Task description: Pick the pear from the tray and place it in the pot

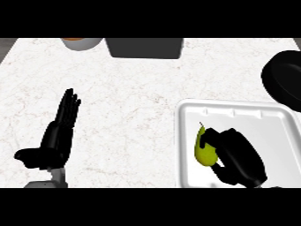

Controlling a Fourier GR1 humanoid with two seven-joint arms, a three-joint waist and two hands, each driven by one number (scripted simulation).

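Note:
A yellow-green pear (pixel 204 149) lies in the white tray (pixel 244 110) at the lower right of the head view. My right hand (pixel 238 156) rests over the tray just right of the pear, its fingers and thumb curled round the fruit and hiding its right side. The black pot (pixel 295 81) stands at the right edge, beyond the tray's far corner. My left hand (pixel 58 132) rests open on the counter at the left, fingers straight and pointing away from me.
A dark grey box (pixel 144 47) stands at the back centre of the white marble counter. An orange-and-white container (pixel 82 43) sits to its left, cut by the top of the view.

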